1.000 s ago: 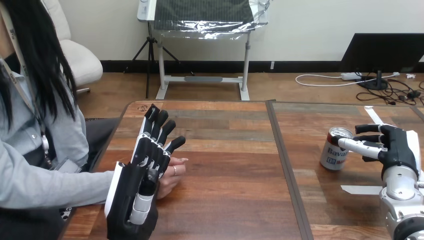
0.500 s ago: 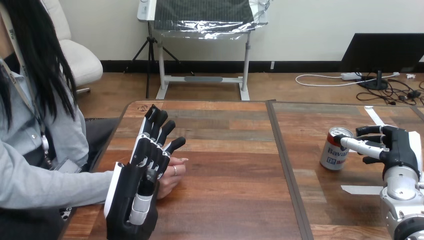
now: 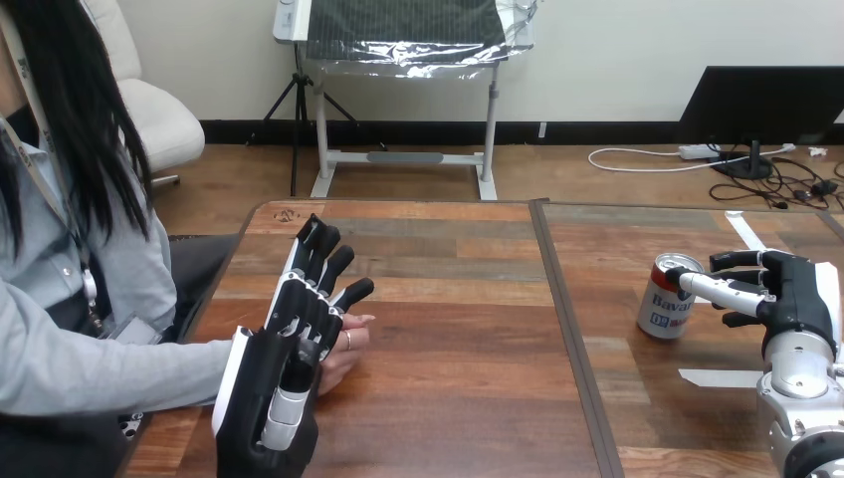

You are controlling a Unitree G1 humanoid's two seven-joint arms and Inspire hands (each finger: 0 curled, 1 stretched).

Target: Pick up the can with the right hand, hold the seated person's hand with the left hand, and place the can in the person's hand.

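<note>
From my end this looks like a robotics test lab. The robot's silver right arm comes in over a wooden bench of two tops butted together. White tape strips are stuck on it, and a person sits at its left side.

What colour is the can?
The can is white with a red band and silver top; head view.

We see the can, red and white with a silver top, upright on the table's right half. The person's hand rests at its left side.
</note>
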